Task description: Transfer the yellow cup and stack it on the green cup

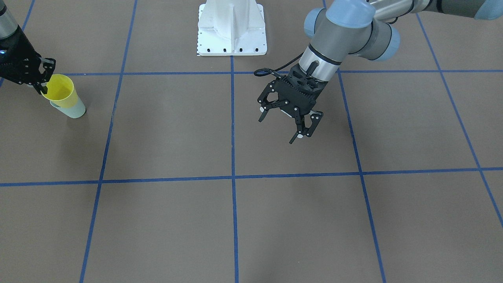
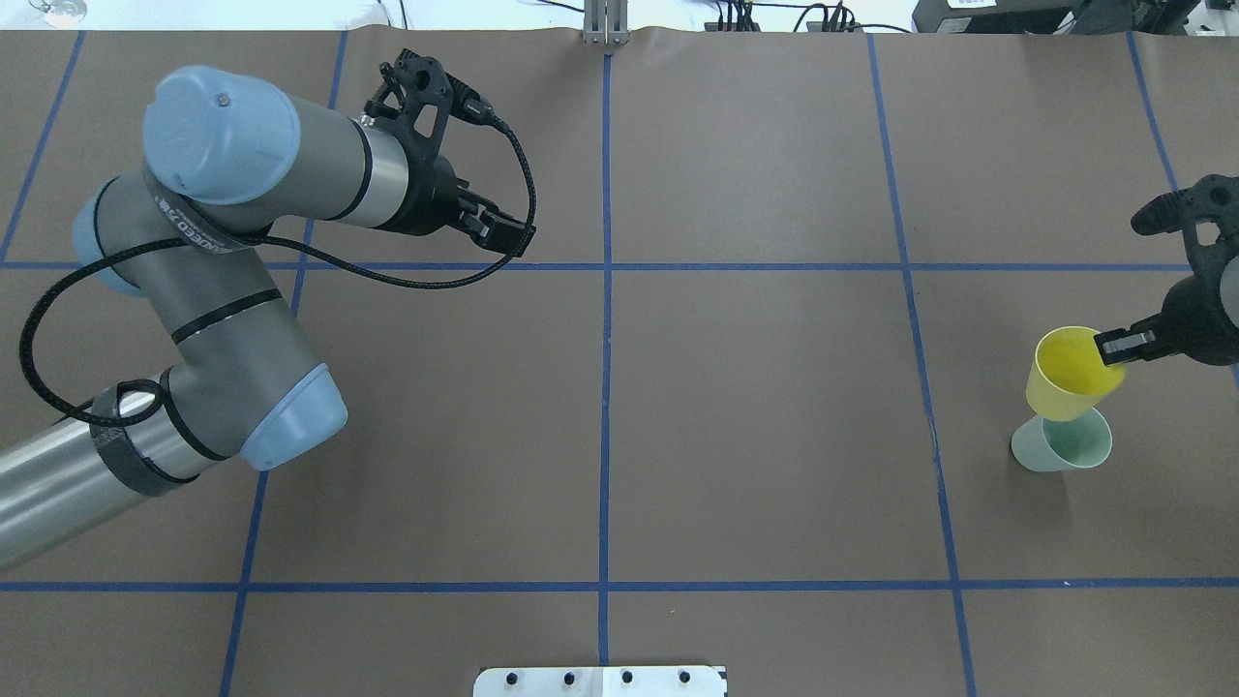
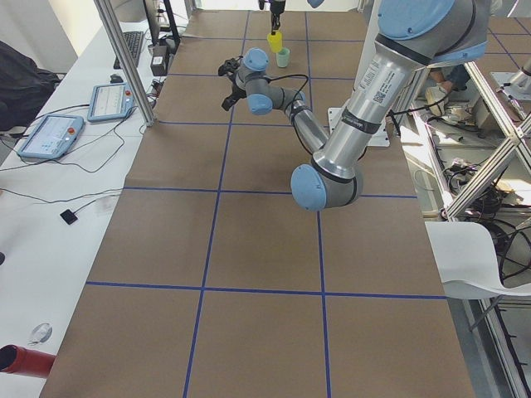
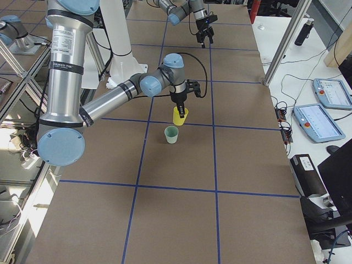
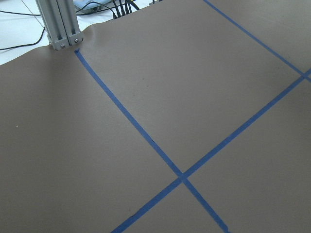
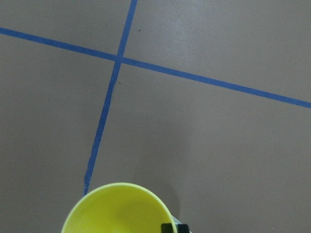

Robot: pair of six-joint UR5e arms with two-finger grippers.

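Overhead exterior, right hand [image 2: 1113,347] gripping yellow cup [image 2: 1065,382] near green cup [image 2: 1065,445], left hand [image 1: 278,129] spread, empty, arm lettering [image 2: 189,225] illegible.

1. Bright, even, diffuse light falls from above; the brown table [image 2: 755,387] shows no glare.
2. Shadows are faint and soft-edged, as beside the green cup [image 2: 1065,445].
3. Focus is sharp throughout, though the yellow cup [image 6: 116,208] looks slightly soft in the close right wrist view.

Just below the yellow cup [image 2: 1070,382] in the right hand [image 2: 1113,347], the green cup [image 2: 1065,445] is standing in the way; around the left hand [image 1: 281,127], bare table [image 1: 235,220] is lying open.
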